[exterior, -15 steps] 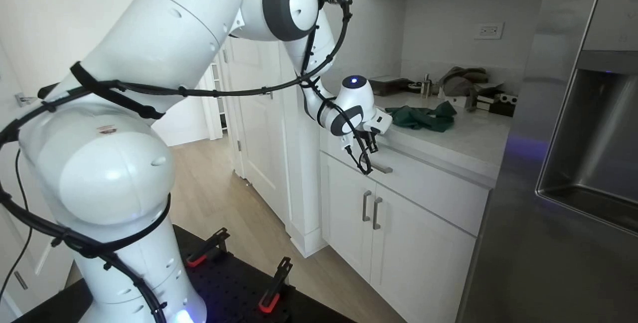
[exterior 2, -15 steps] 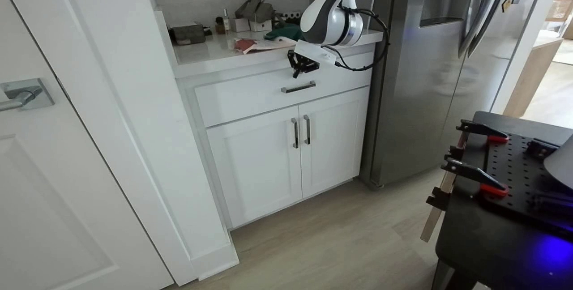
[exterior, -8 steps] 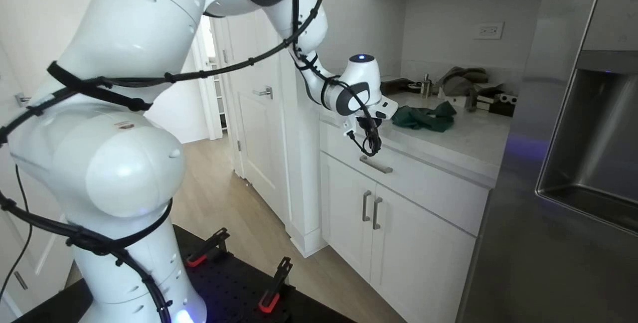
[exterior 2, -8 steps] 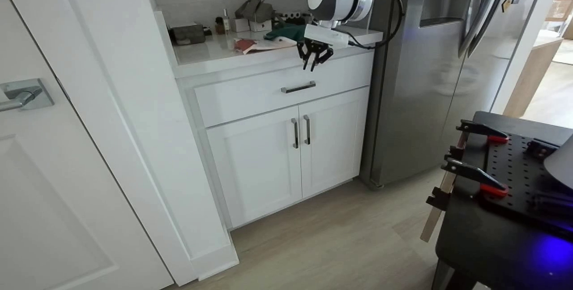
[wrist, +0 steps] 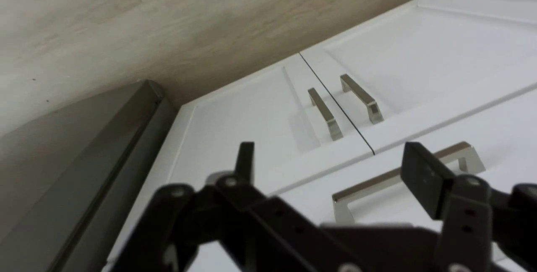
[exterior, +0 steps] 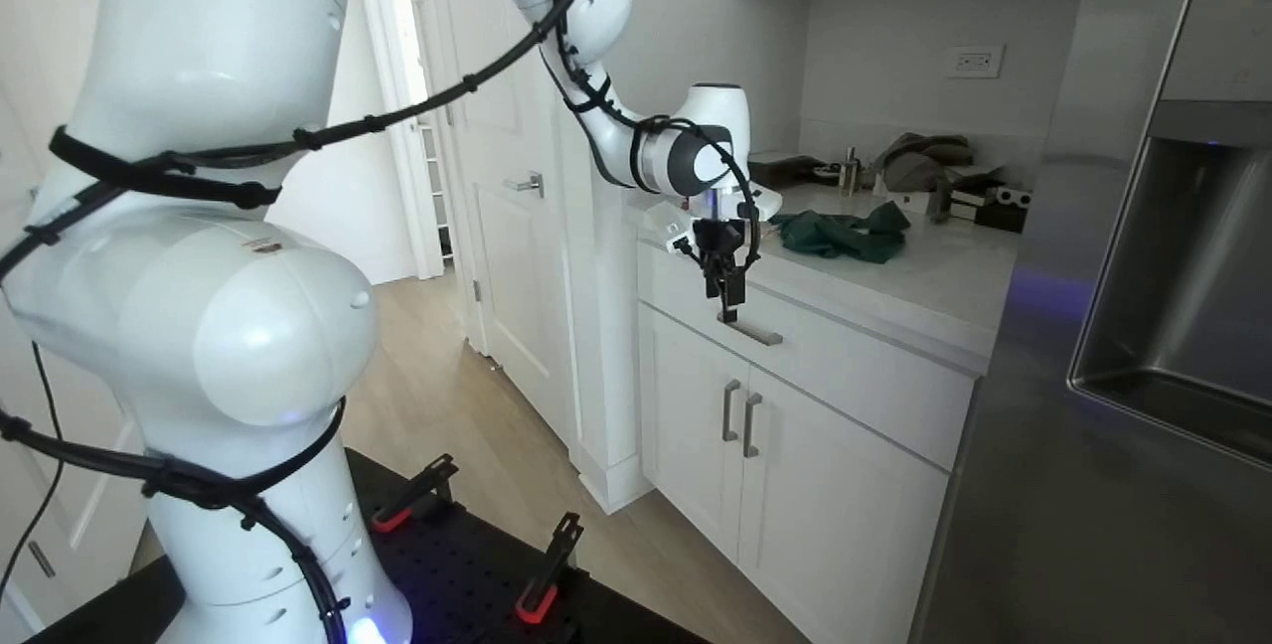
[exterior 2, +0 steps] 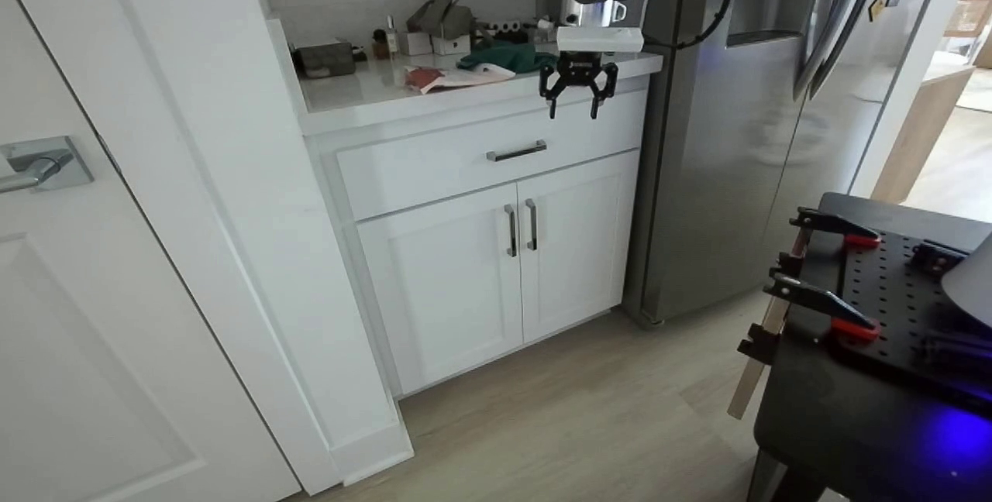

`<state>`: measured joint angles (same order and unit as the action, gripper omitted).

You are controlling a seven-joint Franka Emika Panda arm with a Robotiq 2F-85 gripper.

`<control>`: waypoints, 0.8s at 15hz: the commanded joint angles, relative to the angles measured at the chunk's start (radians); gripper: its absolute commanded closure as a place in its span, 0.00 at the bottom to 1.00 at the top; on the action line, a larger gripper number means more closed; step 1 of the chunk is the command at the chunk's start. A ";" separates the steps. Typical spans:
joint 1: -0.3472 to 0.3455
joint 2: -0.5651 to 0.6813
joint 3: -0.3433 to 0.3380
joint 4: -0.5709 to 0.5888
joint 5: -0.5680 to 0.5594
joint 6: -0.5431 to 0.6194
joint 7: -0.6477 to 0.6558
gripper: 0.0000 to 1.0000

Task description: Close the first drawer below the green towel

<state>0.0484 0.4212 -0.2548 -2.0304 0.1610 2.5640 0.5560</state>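
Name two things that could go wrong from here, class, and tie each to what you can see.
The drawer looks flush with the cabinet doors below, so a push might only strain the arm.

The gripper is open, and one of its fingers overlaps the drawer handle in the wrist view; it might hook that handle and drag the drawer open.

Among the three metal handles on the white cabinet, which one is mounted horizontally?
The drawer handle, above the two door handles; it runs sideways, while they both stand upright.
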 commanded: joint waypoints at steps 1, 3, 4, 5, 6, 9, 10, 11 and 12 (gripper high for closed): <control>0.002 -0.131 0.019 -0.064 -0.056 -0.158 0.021 0.00; -0.002 -0.174 0.037 -0.058 -0.078 -0.266 0.026 0.00; -0.007 -0.193 0.048 -0.057 -0.079 -0.306 0.025 0.00; -0.009 -0.214 0.060 -0.057 -0.078 -0.341 0.023 0.00; -0.012 -0.231 0.070 -0.053 -0.080 -0.375 0.024 0.00; -0.016 -0.265 0.098 -0.051 -0.077 -0.423 0.033 0.00; -0.030 -0.221 0.102 -0.024 -0.064 -0.396 0.005 0.00; -0.031 -0.227 0.108 -0.023 -0.064 -0.399 0.005 0.00; -0.032 -0.226 0.111 -0.024 -0.063 -0.398 0.004 0.00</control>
<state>0.0414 0.1957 -0.1701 -2.0552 0.1039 2.1668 0.5562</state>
